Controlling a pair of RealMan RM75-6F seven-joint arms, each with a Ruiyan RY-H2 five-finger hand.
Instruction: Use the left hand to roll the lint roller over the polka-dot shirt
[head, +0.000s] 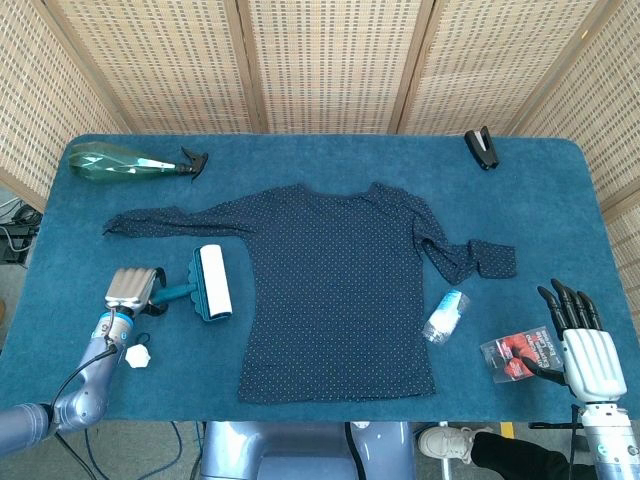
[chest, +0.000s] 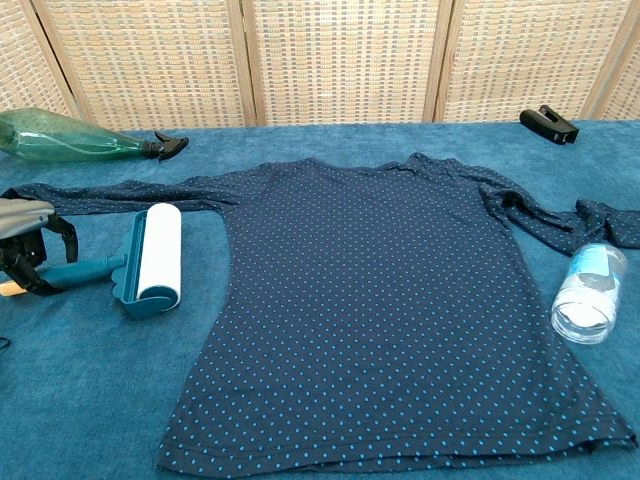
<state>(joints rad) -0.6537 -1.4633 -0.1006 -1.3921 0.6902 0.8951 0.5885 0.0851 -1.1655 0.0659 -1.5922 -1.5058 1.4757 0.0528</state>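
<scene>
The dark blue polka-dot shirt lies flat in the middle of the table, also filling the chest view as the shirt. The lint roller lies just left of it, white roll beside the shirt's edge, teal handle pointing left; the chest view shows the roller too. My left hand hangs over the handle's end. In the chest view my left hand has its fingers arched down on either side of the handle, still apart. My right hand hovers open above the front right, fingers straight.
A green spray bottle lies at the back left, a black clip at the back right. A small clear bottle lies by the shirt's right hem, a red packet beside my right hand, a small white cap near my left arm.
</scene>
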